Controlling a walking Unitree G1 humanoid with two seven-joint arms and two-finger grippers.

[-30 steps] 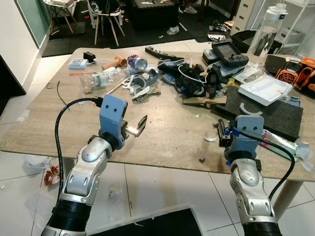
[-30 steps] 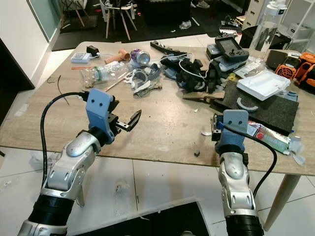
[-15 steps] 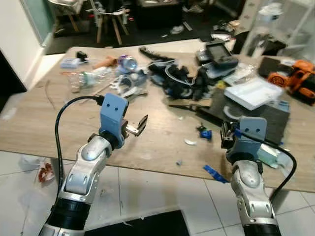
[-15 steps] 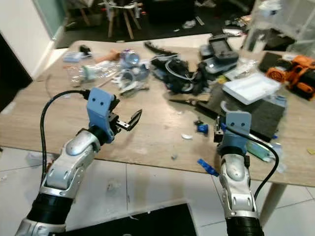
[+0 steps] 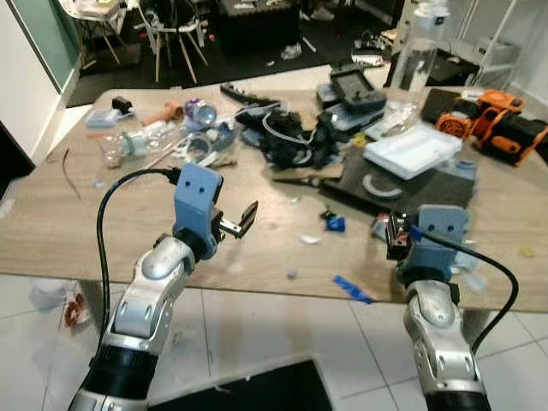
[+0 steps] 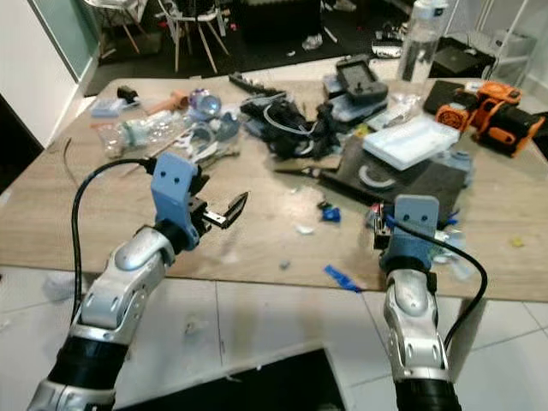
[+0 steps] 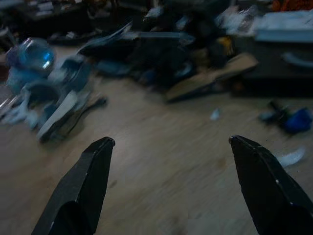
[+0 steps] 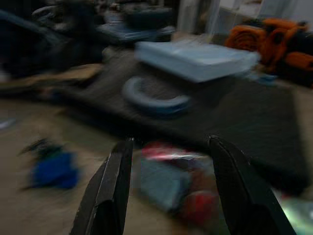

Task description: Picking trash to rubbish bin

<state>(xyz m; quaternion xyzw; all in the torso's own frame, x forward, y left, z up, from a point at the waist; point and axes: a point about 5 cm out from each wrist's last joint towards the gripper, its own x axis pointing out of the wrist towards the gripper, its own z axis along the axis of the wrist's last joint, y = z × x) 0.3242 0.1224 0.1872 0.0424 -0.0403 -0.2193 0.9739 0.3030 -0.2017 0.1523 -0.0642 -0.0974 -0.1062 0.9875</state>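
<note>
A cluttered wooden table [image 5: 51, 223] stands before me. Trash on it includes a crushed clear plastic bottle [image 5: 128, 145] and a crushed can [image 5: 201, 110] at the far left. A small blue scrap [image 5: 336, 223], a white scrap [image 5: 308, 241] and a blue strip [image 5: 352, 289] lie near the front edge. My left gripper [image 5: 240, 221] hovers open over bare wood, holding nothing. Over the table's front right, my right gripper [image 5: 396, 236] is also open. A crumpled colourful wrapper [image 8: 166, 183] lies just beyond its fingers [image 8: 112, 186].
A tangle of black cables [image 5: 287, 137], a handheld controller [image 5: 351, 86], a black foam mat [image 5: 411, 184] with a white tray [image 5: 413, 147], an orange tool [image 5: 484, 124] and a tall clear bottle [image 5: 417, 47] crowd the far side. Crumpled litter [image 5: 68, 308] lies on the floor, left.
The whole picture has shifted, so the camera moved; the table now sits further left and away. Both arms keep the same pose with their fingers apart.
</note>
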